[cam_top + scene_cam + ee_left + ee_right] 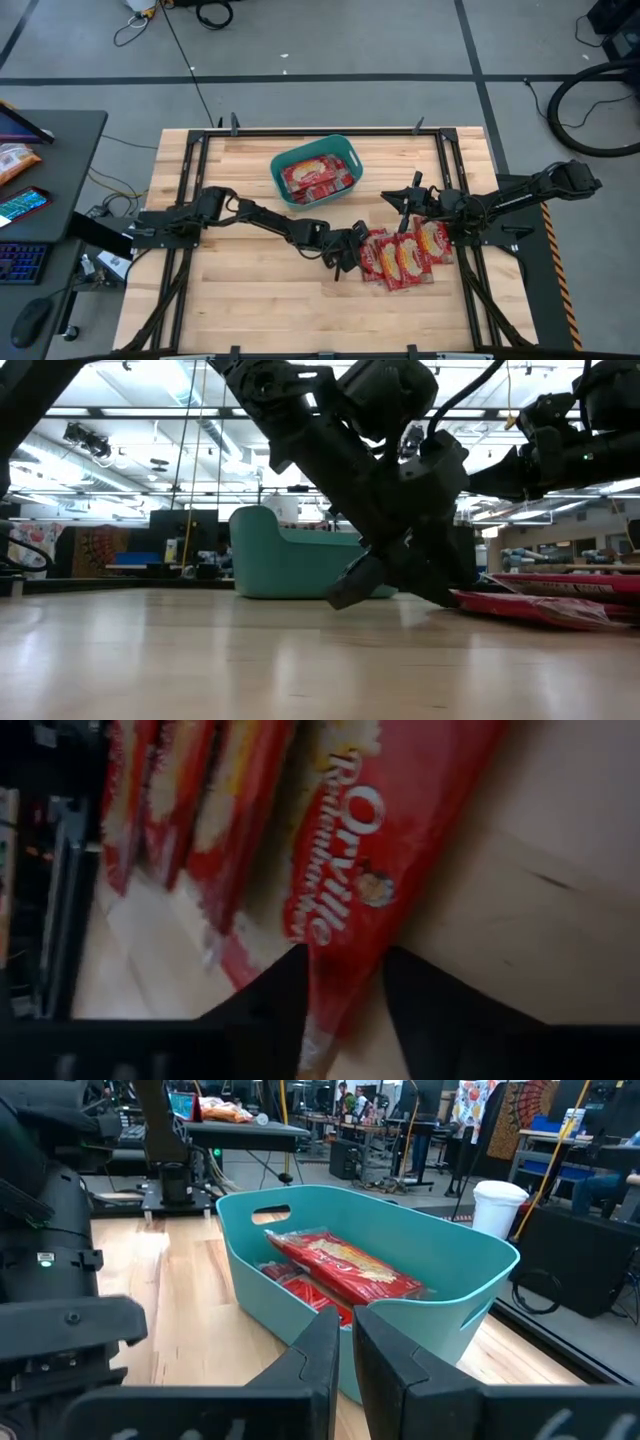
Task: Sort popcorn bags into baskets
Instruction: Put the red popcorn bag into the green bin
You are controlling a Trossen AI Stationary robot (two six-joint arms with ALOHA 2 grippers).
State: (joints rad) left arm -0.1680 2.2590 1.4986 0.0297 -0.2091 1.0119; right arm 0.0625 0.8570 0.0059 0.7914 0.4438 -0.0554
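Down at the table, the left gripper [348, 256] is closing on the edge of the nearest popcorn bag [350, 890], one of a row lying flat [405, 257]. Beyond, the teal basket [470, 1280] holds several bags [345, 1270]. The right gripper [345, 1345], pinched closed and empty, hovers before the basket. How many bags the basket holds is unclear.

Grey floor [330, 40] crossed by dark lines filled the upper frame, black cables [590, 110] coiled at upper right, dark desk [60, 150] stood at left, ceiling strip lights [120, 410] glowed overhead.
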